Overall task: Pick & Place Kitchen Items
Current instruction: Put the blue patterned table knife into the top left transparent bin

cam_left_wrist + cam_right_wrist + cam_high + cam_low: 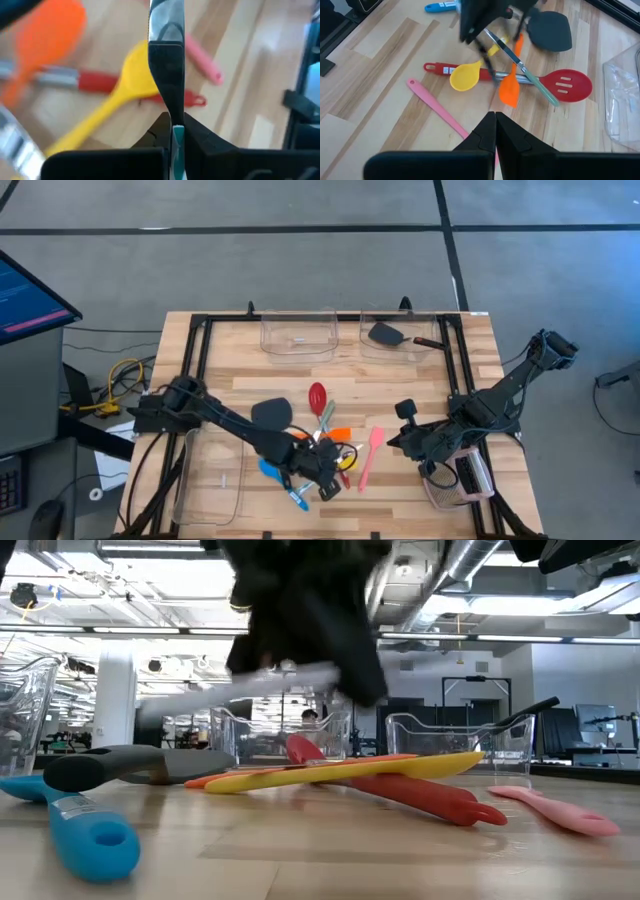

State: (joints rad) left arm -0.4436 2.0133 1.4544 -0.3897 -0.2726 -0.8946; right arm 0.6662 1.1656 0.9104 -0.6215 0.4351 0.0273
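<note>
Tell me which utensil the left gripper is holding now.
The silvery utensil with a black neck: it alone is lifted, clamped in the left gripper; the others lie on the table.

Wooden table (400,490) carries scattered utensils (345,445) and, seemingly, clear bins (298,335).

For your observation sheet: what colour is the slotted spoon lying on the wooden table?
Red: the slotted plastic spoon shows best in the right wrist view.

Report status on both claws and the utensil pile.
Left claw shut on silvery utensil, lifted over the pile. Right claw shut, empty, waiting beside pink spatula. Yellow spoon, red slotted spoon, orange spatula lie crossed beneath.
</note>
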